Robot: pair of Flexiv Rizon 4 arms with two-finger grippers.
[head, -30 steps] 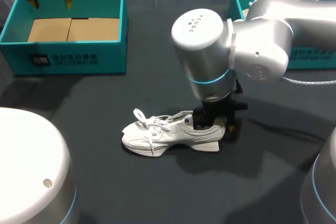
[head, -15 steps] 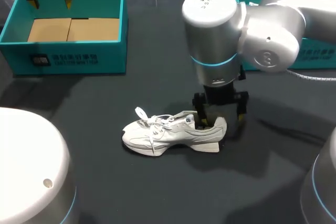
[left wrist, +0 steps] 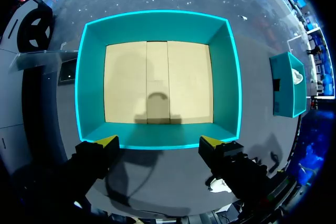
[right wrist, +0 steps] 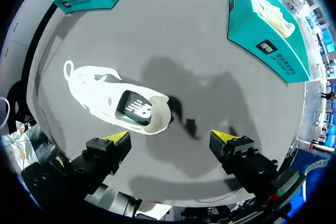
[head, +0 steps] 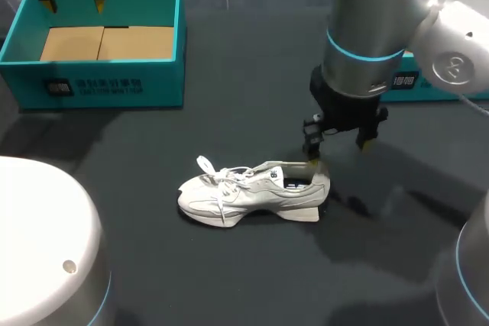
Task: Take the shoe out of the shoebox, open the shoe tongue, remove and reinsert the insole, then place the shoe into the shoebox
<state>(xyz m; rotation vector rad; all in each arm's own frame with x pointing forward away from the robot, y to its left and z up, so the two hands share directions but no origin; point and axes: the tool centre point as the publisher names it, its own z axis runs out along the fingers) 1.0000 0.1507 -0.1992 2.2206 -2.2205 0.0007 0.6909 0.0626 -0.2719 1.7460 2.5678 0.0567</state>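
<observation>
The shoe [head: 252, 192] stays put while the right gripper [head: 338, 146], fingers spread and empty, has lifted up and away from its heel.

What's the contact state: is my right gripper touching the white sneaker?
Apart. The right wrist view shows the right gripper open, with bare table between its fingertips and the white sneaker.

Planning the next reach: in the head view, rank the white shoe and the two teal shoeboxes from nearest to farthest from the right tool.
1. white shoe, beside the right tool, on its left.
2. right shoebox, behind the tool, at the right.
3. left shoebox, far left corner.
</observation>
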